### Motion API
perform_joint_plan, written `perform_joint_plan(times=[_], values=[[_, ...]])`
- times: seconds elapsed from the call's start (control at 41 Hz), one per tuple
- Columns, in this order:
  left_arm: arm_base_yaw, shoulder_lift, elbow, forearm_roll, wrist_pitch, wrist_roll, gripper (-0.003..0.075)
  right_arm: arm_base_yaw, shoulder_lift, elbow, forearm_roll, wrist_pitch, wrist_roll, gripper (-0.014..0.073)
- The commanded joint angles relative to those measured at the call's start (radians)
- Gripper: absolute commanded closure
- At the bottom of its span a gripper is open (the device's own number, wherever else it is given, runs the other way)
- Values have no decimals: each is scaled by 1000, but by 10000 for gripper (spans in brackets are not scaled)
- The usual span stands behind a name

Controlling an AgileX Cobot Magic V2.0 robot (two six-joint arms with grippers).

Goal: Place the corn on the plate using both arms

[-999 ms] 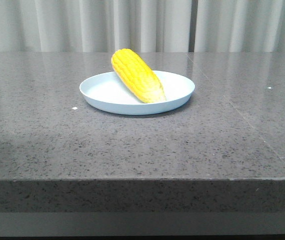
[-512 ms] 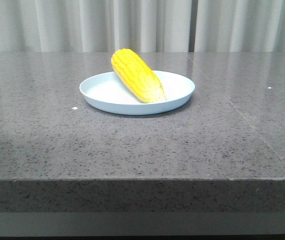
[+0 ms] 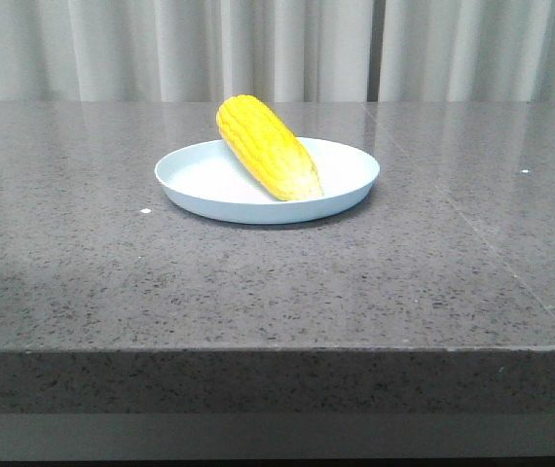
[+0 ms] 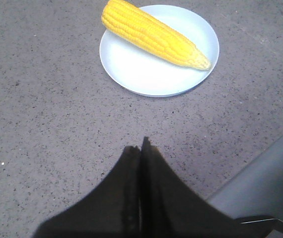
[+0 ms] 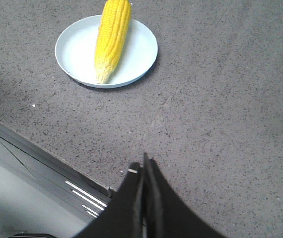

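Observation:
The yellow corn (image 3: 266, 146) lies across the pale blue plate (image 3: 195, 185) in the middle of the table, its thick end over the far rim and its pale tip toward the front right. The corn (image 4: 151, 33) and plate (image 4: 136, 74) also show in the left wrist view, and the corn (image 5: 112, 37) and plate (image 5: 77, 49) in the right wrist view. My left gripper (image 4: 141, 144) is shut and empty, well back from the plate near the table's front edge. My right gripper (image 5: 144, 161) is shut and empty, also back near the front edge. Neither gripper shows in the front view.
The plate sits on a dark grey speckled stone tabletop (image 3: 404, 263) with a thick front edge (image 3: 258, 379). Pale curtains (image 3: 277, 49) hang behind it. A seam runs across the right part of the tabletop.

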State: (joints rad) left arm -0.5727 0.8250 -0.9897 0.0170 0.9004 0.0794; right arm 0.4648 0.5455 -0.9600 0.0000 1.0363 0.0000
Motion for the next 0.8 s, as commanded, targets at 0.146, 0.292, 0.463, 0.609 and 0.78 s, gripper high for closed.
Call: perform_joint_plan(times=[0.146,0.292,0.463,0.609,0.78], values=[[194,-176,192,-17,-291,-1,741,-4,4,-20,0,-59,0,661],[309,-345,415,-26,-483,-1,741,-4,4,-20,0,-59,0,661],[427,-563,663,-26,-614,-1,741,-4,4,-20,0,-59,0,661],[494,-732,826,-26,-691,-1,741,-4,4,-20,0,-59,0,661],[511,-803,935,-26,-804,-1,741,-4,4,-20,0,-59,0,661]])
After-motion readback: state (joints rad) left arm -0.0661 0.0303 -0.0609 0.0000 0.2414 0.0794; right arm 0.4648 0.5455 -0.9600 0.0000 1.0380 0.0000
